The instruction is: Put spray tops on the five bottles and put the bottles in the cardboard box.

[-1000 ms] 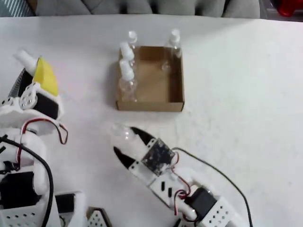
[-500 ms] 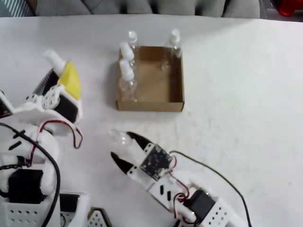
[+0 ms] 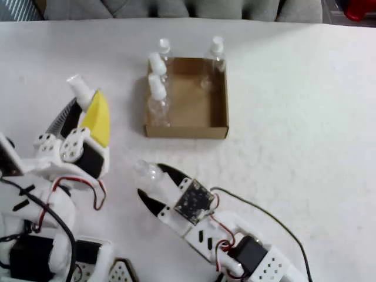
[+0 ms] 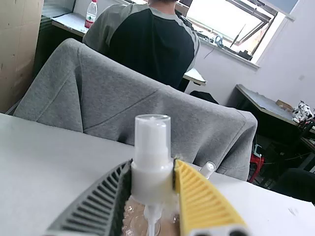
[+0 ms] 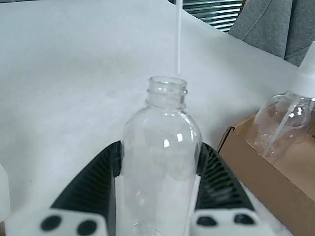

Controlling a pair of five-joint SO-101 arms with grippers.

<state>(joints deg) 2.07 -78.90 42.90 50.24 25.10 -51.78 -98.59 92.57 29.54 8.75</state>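
I've got the right claw clamped on the open bottle, lower centre, neck up for capping. Left claw pinches the spray top, left side, tube down to feed in.

The spray top is white. The left gripper has one yellow side and one grey, stripy side. The bottle is see-through, the right gripper black, the cardboard box brown.
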